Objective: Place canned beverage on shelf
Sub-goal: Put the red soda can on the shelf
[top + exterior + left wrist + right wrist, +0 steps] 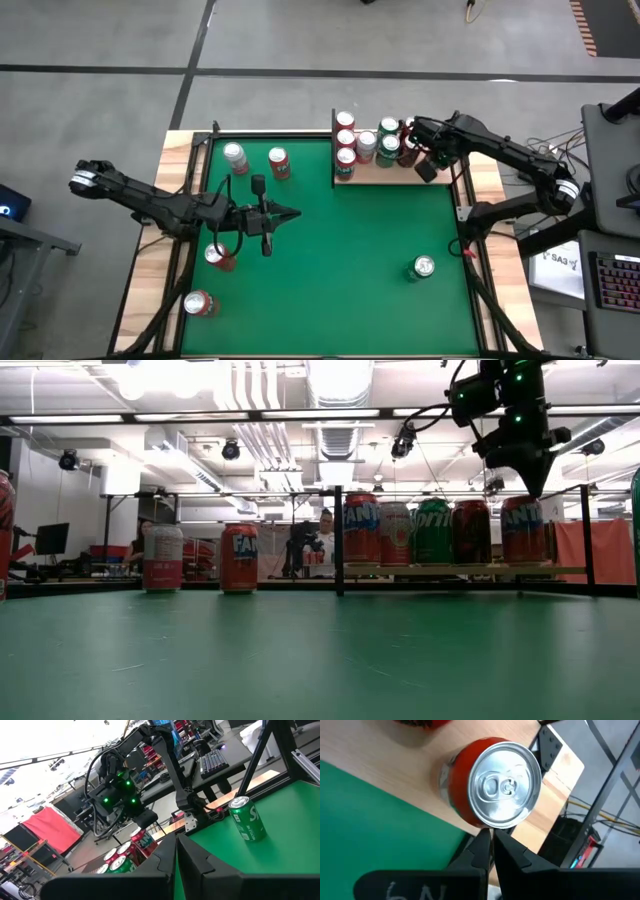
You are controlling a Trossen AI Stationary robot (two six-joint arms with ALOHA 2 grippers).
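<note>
The shelf [385, 176] is a pale wooden board at the table's far edge, and several red and green cans stand on it. The can at its right end is red [492, 782] and stands upright on its base. My right gripper [427, 166] hangs shut just above and beside that can's top, pointing steeply down [531, 485], with nothing between its fingers. My left gripper [290, 213] is held level over the left middle of the table, shut and empty [176, 845]. Loose cans stand on the green felt: a green one [423, 268] near the right and a red one [279, 162] at the far left.
A silver can [235, 157] stands beside the far red one. Two more red cans [220, 256] [200, 303] stand under and in front of my left arm. Black rods [338, 540] frame the shelf. The middle of the green felt [340, 260] is free.
</note>
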